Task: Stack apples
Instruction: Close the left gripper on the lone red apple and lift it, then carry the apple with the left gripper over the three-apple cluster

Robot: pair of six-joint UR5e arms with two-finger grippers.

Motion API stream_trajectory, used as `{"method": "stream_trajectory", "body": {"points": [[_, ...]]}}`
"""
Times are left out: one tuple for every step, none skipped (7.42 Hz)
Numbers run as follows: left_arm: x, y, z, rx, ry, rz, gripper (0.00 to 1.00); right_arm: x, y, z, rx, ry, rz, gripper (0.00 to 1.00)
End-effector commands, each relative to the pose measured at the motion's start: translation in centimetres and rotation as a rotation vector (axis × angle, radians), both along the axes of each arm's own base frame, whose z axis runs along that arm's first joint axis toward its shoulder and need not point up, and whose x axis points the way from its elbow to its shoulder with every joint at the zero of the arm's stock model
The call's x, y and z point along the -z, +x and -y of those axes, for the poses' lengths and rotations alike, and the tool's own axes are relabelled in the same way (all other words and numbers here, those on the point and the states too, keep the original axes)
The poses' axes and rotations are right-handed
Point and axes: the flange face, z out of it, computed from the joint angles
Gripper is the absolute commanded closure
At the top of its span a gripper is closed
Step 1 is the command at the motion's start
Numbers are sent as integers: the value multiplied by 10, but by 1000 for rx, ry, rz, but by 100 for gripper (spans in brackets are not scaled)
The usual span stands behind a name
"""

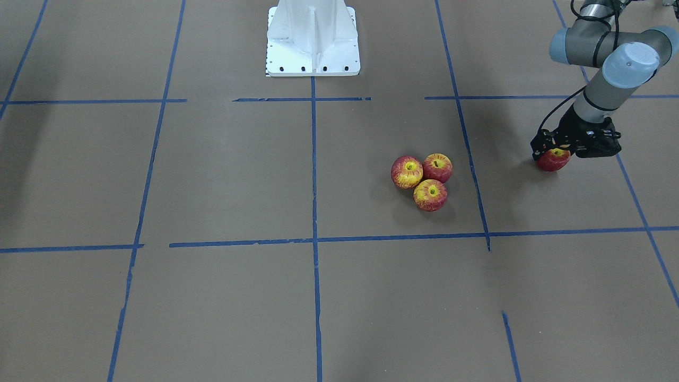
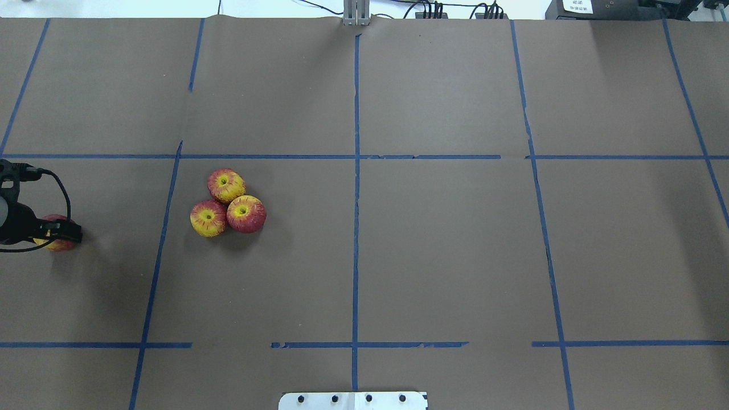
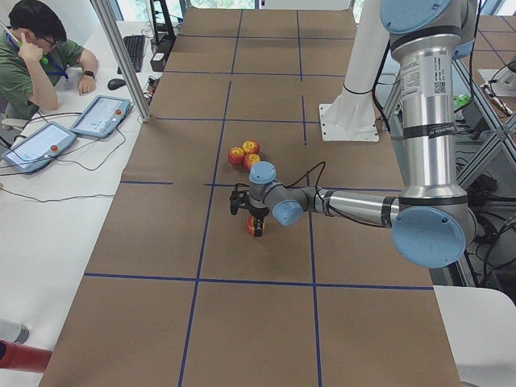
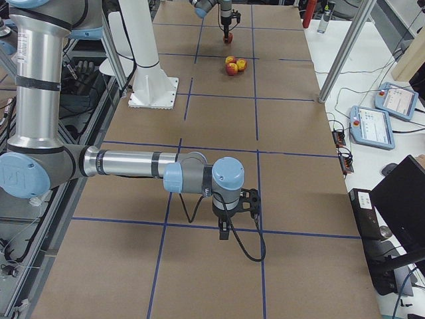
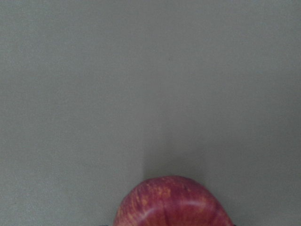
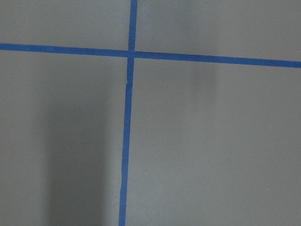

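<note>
The left end effector [image 1: 551, 153] pinches one apple [image 1: 554, 161] down near the table [image 1: 212, 175], well apart from three touching apples [image 1: 430, 194] that likely form the stack's base; the right end effector [image 4: 226, 231], far off, is spread.

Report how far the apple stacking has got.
Done: three apples sit touching in a cluster on the table, none on top. In hand: the left gripper grips the fourth apple, apart from them. Left: placing it atop the cluster.
</note>
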Motion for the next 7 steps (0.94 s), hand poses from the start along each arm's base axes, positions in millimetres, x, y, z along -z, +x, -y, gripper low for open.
{"method": "stream_trajectory", "body": {"points": [[34, 1, 3, 1, 25, -29, 82, 0, 0, 0, 0, 0, 0, 0], [68, 3, 9, 4, -7, -22, 82, 0, 0, 0, 0, 0, 0, 0], [121, 7, 24, 25, -18, -19, 82, 0, 0, 0, 0, 0, 0, 0], [166, 20, 41, 73, -65, -22, 81, 0, 0, 0, 0, 0, 0, 0], [209, 39, 62, 124, -101, -44, 81, 0, 0, 0, 0, 0, 0, 0], [245, 51, 73, 182, -134, -89, 81, 0, 0, 0, 0, 0, 0, 0], [268, 63, 79, 224, -164, -124, 81, 0, 0, 0, 0, 0, 0, 0]]}}
